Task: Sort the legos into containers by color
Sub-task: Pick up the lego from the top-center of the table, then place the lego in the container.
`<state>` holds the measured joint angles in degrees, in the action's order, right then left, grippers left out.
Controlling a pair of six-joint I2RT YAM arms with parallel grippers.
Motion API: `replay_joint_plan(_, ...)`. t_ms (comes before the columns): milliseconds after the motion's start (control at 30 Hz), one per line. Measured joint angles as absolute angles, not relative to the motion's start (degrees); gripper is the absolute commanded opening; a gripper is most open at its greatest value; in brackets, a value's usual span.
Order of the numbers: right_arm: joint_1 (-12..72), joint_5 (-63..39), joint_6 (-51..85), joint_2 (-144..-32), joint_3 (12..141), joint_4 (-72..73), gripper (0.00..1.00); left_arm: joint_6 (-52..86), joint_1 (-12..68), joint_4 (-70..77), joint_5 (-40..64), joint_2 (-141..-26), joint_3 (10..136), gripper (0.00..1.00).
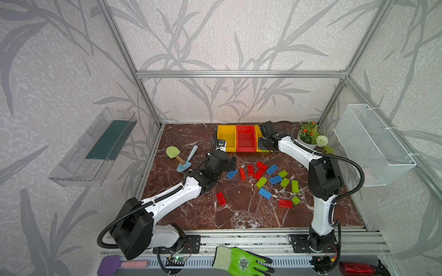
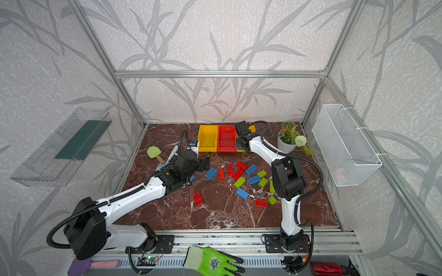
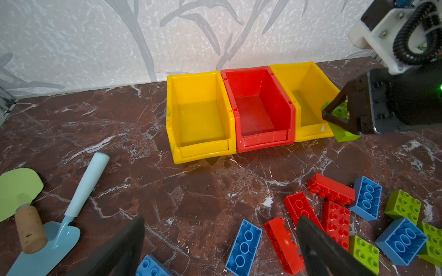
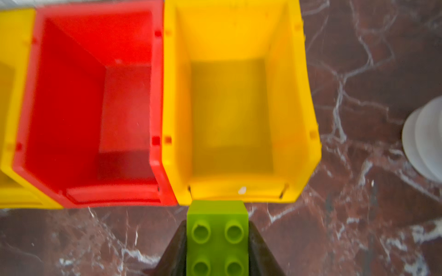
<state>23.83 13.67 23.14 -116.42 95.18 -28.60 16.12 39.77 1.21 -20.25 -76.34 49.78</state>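
The containers stand in a row at the back: a yellow bin (image 3: 201, 117), a red bin (image 3: 258, 107) and a second yellow bin (image 4: 236, 107), all three empty. My right gripper (image 4: 217, 229) is shut on a lime green lego (image 4: 217, 241), held just in front of that second yellow bin's front wall. Seen from the left wrist, the same gripper (image 3: 344, 119) hangs beside the bin's corner. My left gripper (image 3: 222, 239) is open, well above a blue lego (image 3: 244, 246) and a red one (image 3: 283, 246). Several red, blue and green legos (image 1: 263, 176) lie scattered mid-table.
A green toy shovel (image 1: 173, 152) and a pale blue trowel (image 1: 187, 162) lie left of the bins. A potted plant (image 1: 309, 137) stands at the back right. A wire basket (image 1: 373, 143) and a clear tray (image 1: 95, 148) hang on the side walls. A green glove (image 1: 241, 261) lies on the front rail.
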Motion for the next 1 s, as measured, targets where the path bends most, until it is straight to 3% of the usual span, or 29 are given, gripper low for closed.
replay_joint_plan(700, 19.11, 10.15, 17.65, -133.43, 115.15, -29.93, 0.29, 16.03, 40.03, -1.67, -20.14, -80.84, 54.06, 0.99)
replay_joint_plan(767, 19.11, 9.78, 17.56, -134.76, 117.19, -30.74, 0.33, 15.99, 40.03, -1.85, -20.45, -80.84, 54.3, 0.99)
replay_joint_plan(1000, 19.11, 8.82, 17.23, -138.02, 122.06, -33.61, 0.65, 15.44, 40.03, -2.44, -21.04, -80.84, 54.41, 0.99)
